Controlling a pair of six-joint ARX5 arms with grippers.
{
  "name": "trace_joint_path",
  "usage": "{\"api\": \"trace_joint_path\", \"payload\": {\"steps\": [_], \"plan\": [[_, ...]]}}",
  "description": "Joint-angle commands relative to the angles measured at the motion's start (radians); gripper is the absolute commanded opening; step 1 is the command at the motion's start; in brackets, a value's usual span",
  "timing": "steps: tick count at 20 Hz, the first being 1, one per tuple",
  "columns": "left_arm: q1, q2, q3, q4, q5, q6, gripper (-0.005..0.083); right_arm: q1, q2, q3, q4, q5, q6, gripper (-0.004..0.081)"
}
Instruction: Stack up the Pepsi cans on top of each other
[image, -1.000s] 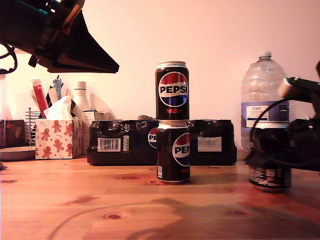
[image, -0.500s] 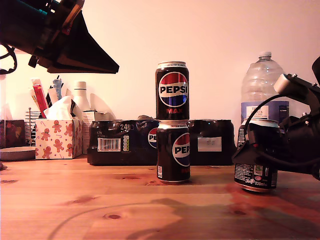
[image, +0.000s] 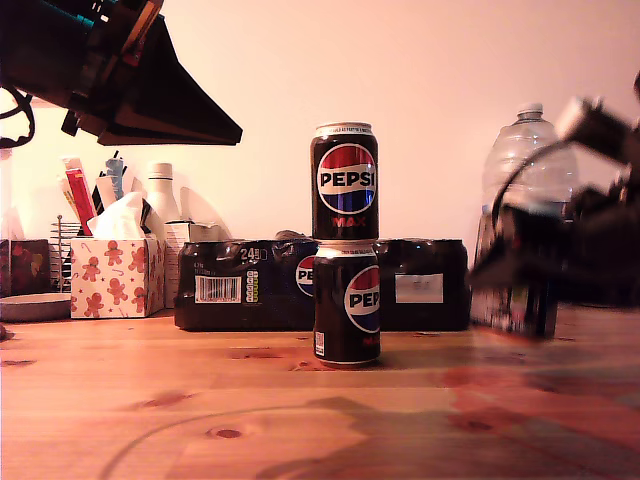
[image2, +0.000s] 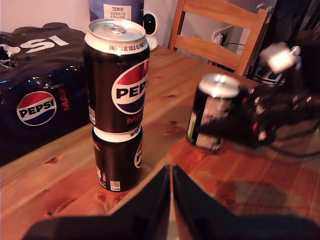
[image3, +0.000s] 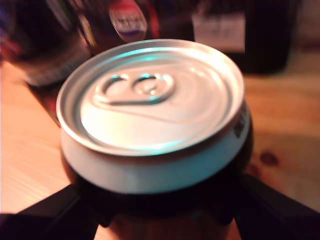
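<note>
Two black Pepsi cans stand stacked mid-table, the upper can (image: 345, 180) (image2: 117, 75) upright on the lower can (image: 346, 302) (image2: 117, 160). A third Pepsi can (image: 515, 300) (image2: 210, 112) (image3: 155, 95) hangs blurred and tilted just above the table at the exterior view's right. My second gripper (image: 530, 265) (image2: 235, 125) (image3: 160, 210) is shut on its body below the silver lid. My first gripper (image: 235, 135) (image2: 170, 175) is shut on nothing, high at the exterior view's upper left, pointing towards the stack.
A dark shrink-wrapped 24-pack (image: 240, 285) lies right behind the stack. A tall clear water bottle (image: 530, 160) stands behind the held can. A tissue box (image: 115, 275) and a holder of small items sit at the exterior view's left. A wooden chair (image2: 215, 35) stands past the table (image: 150, 400).
The third can stood on the table a second ago; my second gripper has lifted it and carried it slightly towards the stack. The stack and my first gripper have hardly moved.
</note>
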Motion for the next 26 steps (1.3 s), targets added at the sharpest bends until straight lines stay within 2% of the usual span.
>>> {"api": "trace_joint_path", "payload": {"steps": [1, 6, 8, 17, 19, 22, 26], "plan": [[-0.004, -0.01, -0.011, 0.005, 0.004, -0.002, 0.0004, 0.014, -0.071, 0.024, -0.028, -0.001, 0.0, 0.0388], [-0.004, -0.01, -0.011, 0.005, 0.004, -0.002, 0.0004, 0.047, -0.19, 0.171, -0.339, -0.001, -0.009, 0.0388], [-0.004, -0.01, -0.011, 0.005, 0.004, -0.002, 0.0004, 0.054, -0.22, 0.238, -0.444, 0.0, -0.045, 0.0388], [-0.004, -0.01, -0.011, 0.005, 0.004, -0.002, 0.0004, 0.071, -0.294, 0.536, -0.804, -0.002, -0.087, 0.0388], [-0.004, -0.01, -0.011, 0.005, 0.004, -0.002, 0.0004, 0.089, -0.294, 0.603, -0.856, -0.002, -0.088, 0.0388], [-0.004, -0.01, -0.011, 0.005, 0.004, -0.002, 0.0004, 0.131, -0.294, 0.675, -0.873, -0.002, -0.106, 0.0388], [-0.004, -0.01, -0.011, 0.005, 0.014, -0.002, 0.0004, 0.194, -0.293, 0.695, -0.832, 0.0, -0.159, 0.0388]]}}
